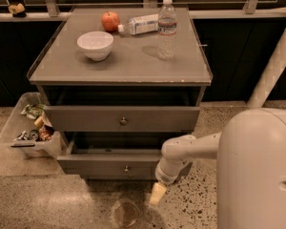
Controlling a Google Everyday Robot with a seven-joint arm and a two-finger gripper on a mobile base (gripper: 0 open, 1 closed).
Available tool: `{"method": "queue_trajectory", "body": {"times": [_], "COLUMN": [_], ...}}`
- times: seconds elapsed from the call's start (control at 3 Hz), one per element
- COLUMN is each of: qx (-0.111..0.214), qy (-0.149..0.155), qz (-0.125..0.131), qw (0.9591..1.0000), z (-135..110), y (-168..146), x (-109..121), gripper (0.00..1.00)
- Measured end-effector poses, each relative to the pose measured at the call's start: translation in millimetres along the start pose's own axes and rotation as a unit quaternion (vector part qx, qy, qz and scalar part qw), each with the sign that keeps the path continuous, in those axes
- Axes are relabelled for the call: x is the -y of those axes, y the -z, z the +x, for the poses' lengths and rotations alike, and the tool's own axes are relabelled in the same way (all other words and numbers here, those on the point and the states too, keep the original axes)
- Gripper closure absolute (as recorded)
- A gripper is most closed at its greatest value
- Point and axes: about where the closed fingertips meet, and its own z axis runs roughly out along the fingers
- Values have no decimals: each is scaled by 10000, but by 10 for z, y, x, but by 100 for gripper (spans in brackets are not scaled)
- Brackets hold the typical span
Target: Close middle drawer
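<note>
Nearest, lower right: white robot body (pixel 257 171), arm (pixel 190 149) reaching left. Gripper (pixel 156 194) hangs low, pointing at floor, just before right end of middle drawer (pixel 95 166); spread or pressed together: cannot tell. Drawer sits lowest of visible fronts, pulled partly out, dark gap above. Front panel's long axis runs left-right; knob (pixel 126 168) left of gripper. Closing push likely goes straight back into cabinet (pixel 133 66). Above: taller drawer front (pixel 81 117). Farthest, on top: bowl (pixel 95 44), apple (pixel 110 20).
</note>
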Motion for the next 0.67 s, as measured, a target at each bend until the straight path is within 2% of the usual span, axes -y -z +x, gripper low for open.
{"method": "queue_trajectory", "body": {"times": [0.33,0.67], "qx": [161,447], "qy": [-87,-8], "qz": [169,246], "qw": [9997,9987], "z": [-247,-470], "y": [256,582], "x": [226,407], "gripper": [0,0]}}
